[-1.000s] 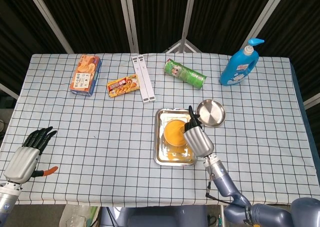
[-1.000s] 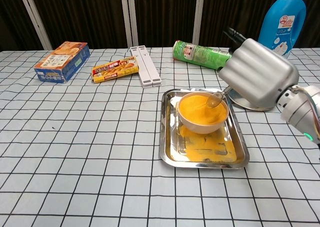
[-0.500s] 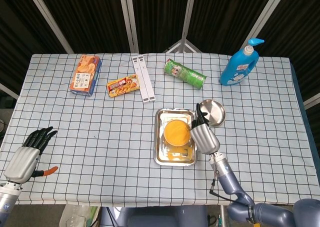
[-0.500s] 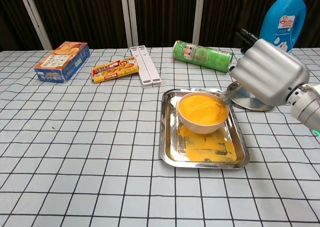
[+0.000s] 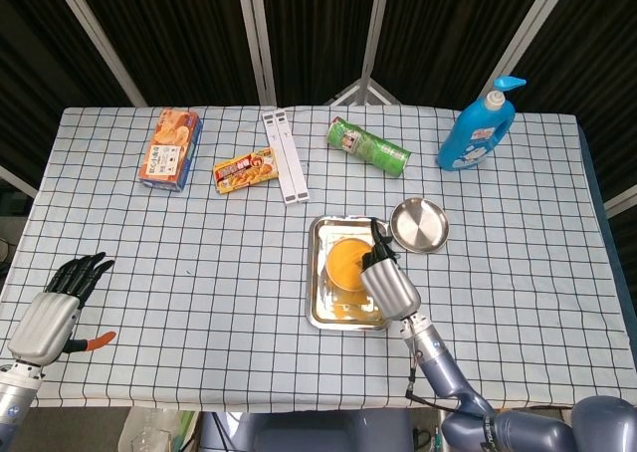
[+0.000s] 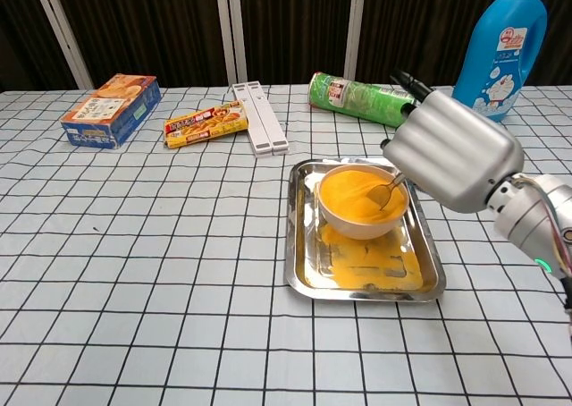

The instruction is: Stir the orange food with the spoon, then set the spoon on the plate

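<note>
My right hand [image 6: 451,151] grips the thin, stiff, likely slippery spoon [image 6: 387,191] high on its handle, tip dipped in the orange food [image 6: 359,195] in the bowl [image 6: 357,224]; left hand [image 5: 55,308] open, idle.

You are working at a staged test bench in a lab rather than a home kitchen: a checked cloth is covering the desk [image 5: 199,263], black curtains and bare metal struts [image 5: 261,34] are closing it in, and unrelated goods are lying scattered, a detergent bottle [image 5: 478,128], a chip can [image 5: 368,145], snack boxes [image 5: 171,149].
</note>
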Motion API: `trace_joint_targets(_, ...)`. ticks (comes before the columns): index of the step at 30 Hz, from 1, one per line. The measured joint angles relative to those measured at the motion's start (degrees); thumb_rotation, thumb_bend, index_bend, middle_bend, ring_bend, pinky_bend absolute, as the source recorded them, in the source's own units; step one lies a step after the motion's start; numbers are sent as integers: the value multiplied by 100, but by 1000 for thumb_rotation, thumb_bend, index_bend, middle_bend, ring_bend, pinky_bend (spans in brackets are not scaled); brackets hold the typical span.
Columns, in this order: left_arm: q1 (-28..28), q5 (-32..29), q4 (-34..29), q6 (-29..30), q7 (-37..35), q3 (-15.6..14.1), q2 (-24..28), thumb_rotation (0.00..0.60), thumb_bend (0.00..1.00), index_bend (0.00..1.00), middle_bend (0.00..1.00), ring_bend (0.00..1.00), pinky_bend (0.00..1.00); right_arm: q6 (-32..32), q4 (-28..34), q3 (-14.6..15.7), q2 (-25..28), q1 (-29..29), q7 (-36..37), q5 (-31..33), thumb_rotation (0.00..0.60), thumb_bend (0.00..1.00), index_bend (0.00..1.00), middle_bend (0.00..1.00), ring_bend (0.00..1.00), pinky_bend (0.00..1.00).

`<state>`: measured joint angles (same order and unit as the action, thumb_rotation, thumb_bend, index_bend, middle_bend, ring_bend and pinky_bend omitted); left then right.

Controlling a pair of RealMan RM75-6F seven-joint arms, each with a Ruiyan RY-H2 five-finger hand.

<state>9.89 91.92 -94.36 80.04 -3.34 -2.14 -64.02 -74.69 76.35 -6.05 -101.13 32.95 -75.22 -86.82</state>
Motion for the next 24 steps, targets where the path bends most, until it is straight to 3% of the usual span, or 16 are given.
trace_joint_targets(15, 2, 1, 4, 0, 5, 2, -4, 600, 0, 0, 0, 0, 0, -23, 96, -179, 198, 56, -177, -10, 600, 531, 608, 556, 381, 0)
trace_joint_targets(24, -4, 0, 0, 11, 22, 3, -9, 600, 0, 0, 0, 0, 0, -31, -215, -45, 159, -33, -210, -14, 600, 532, 608, 556, 381, 0)
